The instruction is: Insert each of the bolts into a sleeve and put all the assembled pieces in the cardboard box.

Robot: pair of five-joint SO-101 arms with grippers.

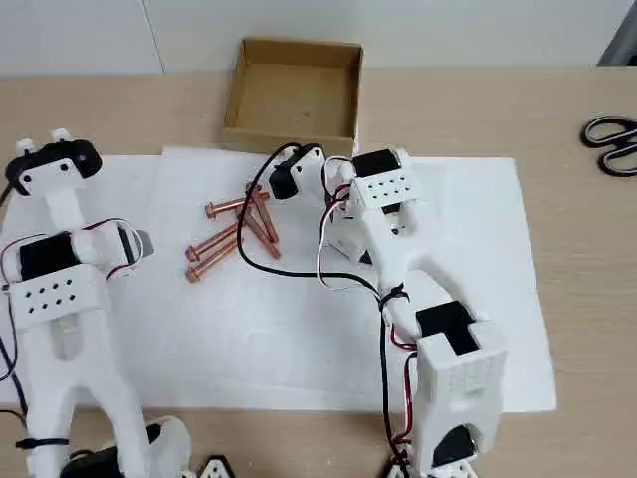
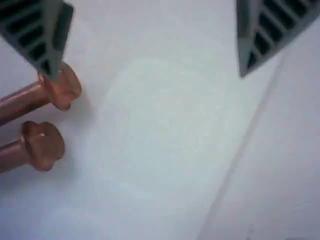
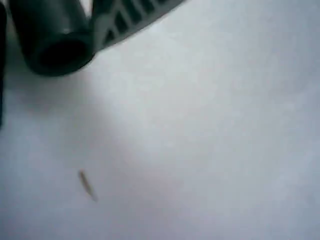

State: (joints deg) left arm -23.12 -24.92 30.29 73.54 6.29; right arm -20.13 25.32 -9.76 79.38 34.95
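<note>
At wrist level, left gripper (image 2: 146, 74) gapes beside two bolt heads (image 2: 44, 145); right gripper (image 3: 50, 47) clamps a dark sleeve (image 3: 60, 30).

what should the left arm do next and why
Probably shift the left gripper sideways until the bolt by its fingertip sits between the open fingers, then close: that finger overlaps the bolt's head, and the gap holds bare mat.

The left arm (image 1: 62, 329) and the right arm (image 1: 453, 373) are white printed-plastic shells around black servo blocks (image 1: 45, 254). Each carries a flat white plate (image 1: 386, 186) pierced with rows of small round holes. Thin red, black and white wires (image 1: 105, 225) loop between the joints, and a black cable (image 1: 261, 261) trails from the right arm. The left gripper (image 2: 148, 74) has dark grey fingers (image 2: 37, 30) with ribbed, slotted faces.
</note>
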